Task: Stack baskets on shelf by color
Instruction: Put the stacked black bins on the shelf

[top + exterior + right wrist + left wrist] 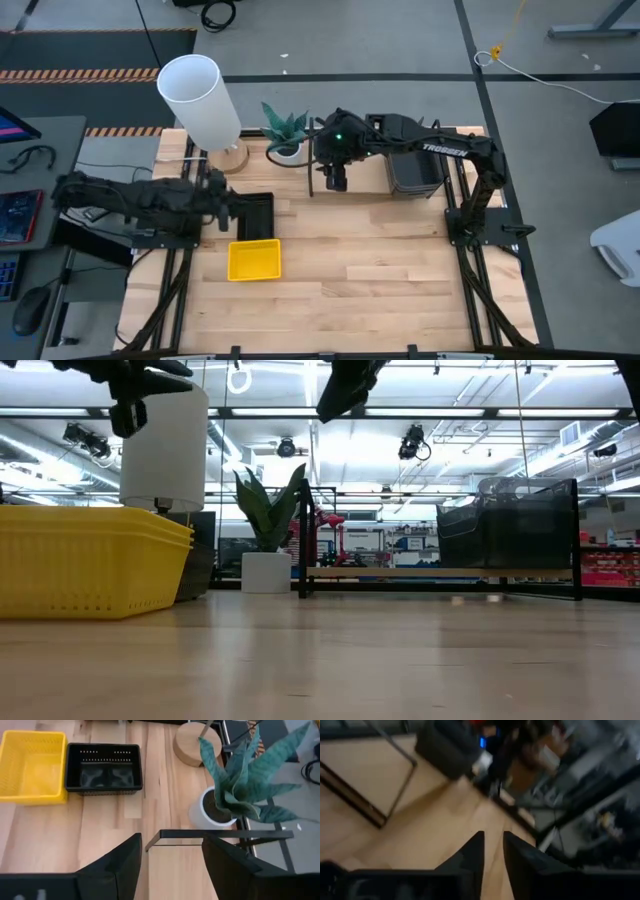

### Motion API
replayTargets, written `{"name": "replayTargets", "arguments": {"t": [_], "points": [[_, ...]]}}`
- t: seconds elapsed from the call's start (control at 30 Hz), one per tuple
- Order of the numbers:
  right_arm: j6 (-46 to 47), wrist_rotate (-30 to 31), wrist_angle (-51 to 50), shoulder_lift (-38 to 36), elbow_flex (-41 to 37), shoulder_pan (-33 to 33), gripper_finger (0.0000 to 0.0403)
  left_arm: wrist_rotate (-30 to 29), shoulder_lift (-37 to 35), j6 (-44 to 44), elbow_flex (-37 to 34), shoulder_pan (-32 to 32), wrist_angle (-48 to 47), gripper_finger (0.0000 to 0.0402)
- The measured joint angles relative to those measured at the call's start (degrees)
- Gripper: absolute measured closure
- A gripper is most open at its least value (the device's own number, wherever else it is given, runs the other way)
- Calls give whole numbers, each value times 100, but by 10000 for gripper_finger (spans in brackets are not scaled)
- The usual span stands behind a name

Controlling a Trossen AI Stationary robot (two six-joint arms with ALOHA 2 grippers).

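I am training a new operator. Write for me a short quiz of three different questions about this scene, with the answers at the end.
1. True or false: the yellow basket lies on the shelf.
2. Which pincer hangs near the potted plant: A left, B right?
3. Fill in: the black basket lies beside the ____ basket.

Key: 1 false, it lies on the table. 2 B, the right pincer, fingers apart. 3 yellow.

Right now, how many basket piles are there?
3: a yellow pile on the table, a black pile beside it, a dark pile on the shelf. Nested baskets may be hidden.
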Motion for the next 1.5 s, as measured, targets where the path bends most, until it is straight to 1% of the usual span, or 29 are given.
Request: {"name": "replayTargets", "arguments": {"t": [0.07,0.17,0.27,0.33,0.4,0.5,0.6,0.73,0.83,0.93,1.03,1.1,1.2,1.33,1.4,1.5], "points": [[257,82,-116,-38,-2,45,194,262,319,-51,261,-2,-305,306],[617,230,-163,-88,-2,138,199,824,737,-134,599,-2,-769,271],[824,512,-161,-218,-2,244,203,1541,1165,-221,932,-2,-1365,237],[1163,781,-111,-377,-2,317,204,2002,1465,-286,1101,-20,-1684,222],[1674,1013,-92,-537,-2,379,204,2328,1738,-352,1164,-54,-1882,216],[2392,1086,-338,-748,-2,496,204,2763,2193,-312,1168,-99,-1877,218],[2883,1175,-685,-933,-2,670,204,2948,2650,-155,1170,-133,-1878,229],[2900,1667,-1128,-1098,-2,881,204,3010,3212,2,1317,-260,-2017,242],[2893,2003,-1528,-1209,-2,919,204,2941,3620,111,1644,-358,-2707,248],[2643,2068,-1737,-1289,-2,848,204,2573,4017,264,2133,-418,-3437,251],[2137,1869,-1832,-1350,-2,765,204,2063,4380,212,2551,-470,-3688,256],[1885,1666,-1984,-1411,-2,721,204,1988,4590,-80,2741,-386,-3692,260],[1484,1560,-2021,-1503,-2,709,204,2060,4816,-756,2915,-194,-3594,268],[567,1514,-1612,-1662,-2,680,204,1853,4969,-1725,2912,24,-3251,279],[366,1291,-1409,-1749,-2,617,204,1640,5033,-2117,2912,126,-3179,282],[371,711,-1295,-1867,-2,530,204,1317,5120,-2636,2912,268,-3070,282]]}}
